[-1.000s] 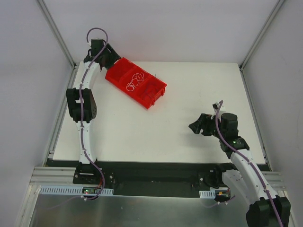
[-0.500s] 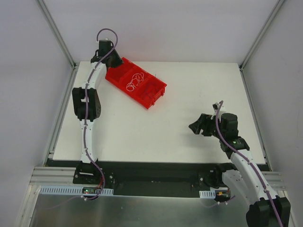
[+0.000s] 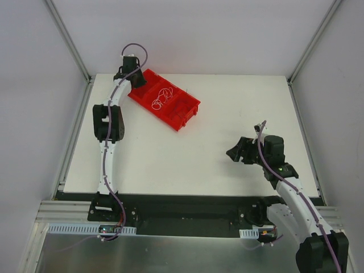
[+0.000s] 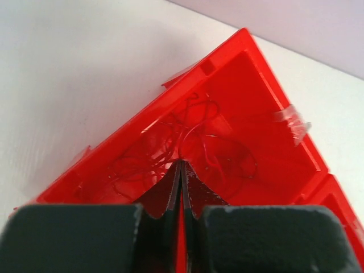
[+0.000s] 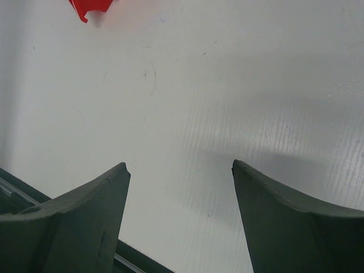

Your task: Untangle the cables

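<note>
The cables (image 3: 161, 98) are a small tangle of thin red and whitish curly wires lying in a red compartment bin (image 3: 185, 110) at the back left of the table. My left gripper (image 3: 134, 83) reaches into the bin's left end. In the left wrist view its tips (image 4: 181, 163) are pressed together at the near edge of the cables (image 4: 199, 142), and thin strands run right into them. The bin's rim (image 4: 170, 102) crosses ahead. My right gripper (image 3: 232, 152) hangs open over bare table at the right, nothing between its fingers (image 5: 179, 166).
The bin has further compartments toward its right end (image 3: 190, 105), and one red corner (image 5: 91, 7) shows at the top of the right wrist view. The table's dark front edge (image 5: 23, 196) lies close to the right gripper. White walls and metal posts enclose the table.
My left gripper lowered into the left compartment and shut at the tangle. The right arm stayed put.
</note>
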Controlling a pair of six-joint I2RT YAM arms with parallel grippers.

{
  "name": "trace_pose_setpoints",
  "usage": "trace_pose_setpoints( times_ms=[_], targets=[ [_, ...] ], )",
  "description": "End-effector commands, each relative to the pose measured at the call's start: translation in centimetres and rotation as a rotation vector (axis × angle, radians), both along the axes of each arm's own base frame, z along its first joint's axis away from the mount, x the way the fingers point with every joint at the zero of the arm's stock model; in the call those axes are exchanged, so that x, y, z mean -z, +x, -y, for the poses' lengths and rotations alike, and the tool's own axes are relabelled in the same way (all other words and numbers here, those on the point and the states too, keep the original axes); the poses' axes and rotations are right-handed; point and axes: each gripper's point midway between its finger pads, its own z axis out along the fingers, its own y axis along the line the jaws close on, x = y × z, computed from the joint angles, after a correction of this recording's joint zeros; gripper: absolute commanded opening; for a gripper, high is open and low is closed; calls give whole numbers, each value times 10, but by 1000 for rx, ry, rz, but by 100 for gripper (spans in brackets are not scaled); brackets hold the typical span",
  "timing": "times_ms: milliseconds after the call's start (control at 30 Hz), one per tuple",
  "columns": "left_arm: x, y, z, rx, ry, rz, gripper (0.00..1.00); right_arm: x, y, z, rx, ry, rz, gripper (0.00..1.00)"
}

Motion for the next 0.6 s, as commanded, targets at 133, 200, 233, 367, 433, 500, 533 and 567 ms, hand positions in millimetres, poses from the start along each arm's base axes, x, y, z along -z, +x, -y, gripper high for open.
trace_pose_setpoints(
  times_ms=[133, 200, 233, 367, 433, 500, 533, 567],
  targets=[
    [-21, 16, -16, 44, 170, 100, 0, -19, 9, -3, 0, 27, 38, 76],
    [-34, 15, -21, 32, 199, 117, 1, -19, 9, -4, -3, 28, 37, 76],
    [-51, 13, -22, 30, 203, 142, 3, -19, 9, -3, -1, 28, 36, 76],
    [-104, 4, -26, 15, 214, 213, 25, -20, 10, -5, -6, 34, 37, 76],
    [-132, -4, -24, 14, 197, 250, 39, -20, 11, -5, -8, 35, 38, 76],
    [-152, -13, -19, 25, 166, 271, 49, -21, 11, -5, -7, 32, 43, 76],
    [-164, -18, -19, 18, 156, 285, 52, -21, 12, -4, -2, 28, 46, 76],
    [-177, -25, -14, 36, 127, 300, 54, -21, 13, -2, 6, 21, 46, 76]
  ],
)
